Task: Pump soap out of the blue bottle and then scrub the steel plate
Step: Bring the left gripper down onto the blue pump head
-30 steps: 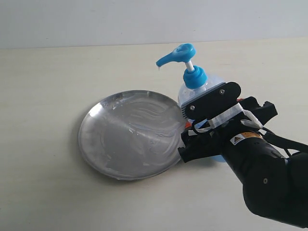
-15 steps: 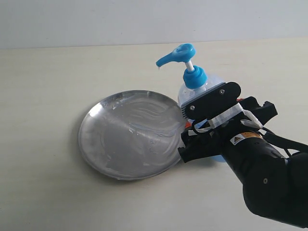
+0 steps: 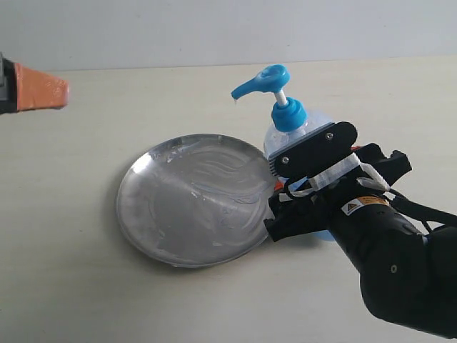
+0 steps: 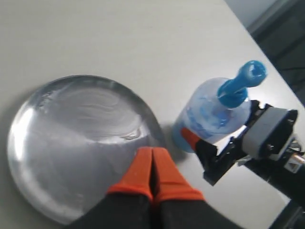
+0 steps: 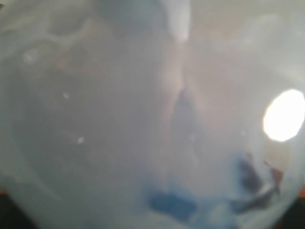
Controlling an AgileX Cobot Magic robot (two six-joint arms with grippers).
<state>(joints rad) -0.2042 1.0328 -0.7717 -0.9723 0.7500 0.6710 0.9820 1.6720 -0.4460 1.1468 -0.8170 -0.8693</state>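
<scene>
The steel plate (image 3: 153, 214) lies flat on the table, with whitish soap (image 3: 214, 170) smeared in streaks over it. At its right edge stands the blue bottle (image 3: 289, 114), its pump head up and its spout over the plate's rim. My right gripper (image 3: 275, 194) is shut on the bottle's body, one black finger on each side. In the right wrist view the bottle (image 5: 143, 119) fills the frame as a blur. My left gripper (image 3: 43, 87) is shut and empty at the far left, well above the table. In its own view its fingertips (image 4: 152, 155) hang over the plate (image 4: 71, 129) beside the bottle (image 4: 212, 112).
The pale table (image 3: 86, 286) stretches bare around the plate and ends at a light wall (image 3: 214, 28) behind. My right arm (image 3: 400, 264) fills the lower right corner.
My left gripper's orange tip has come into the exterior view at the upper left edge. The bottle, the plate and my right gripper have not moved.
</scene>
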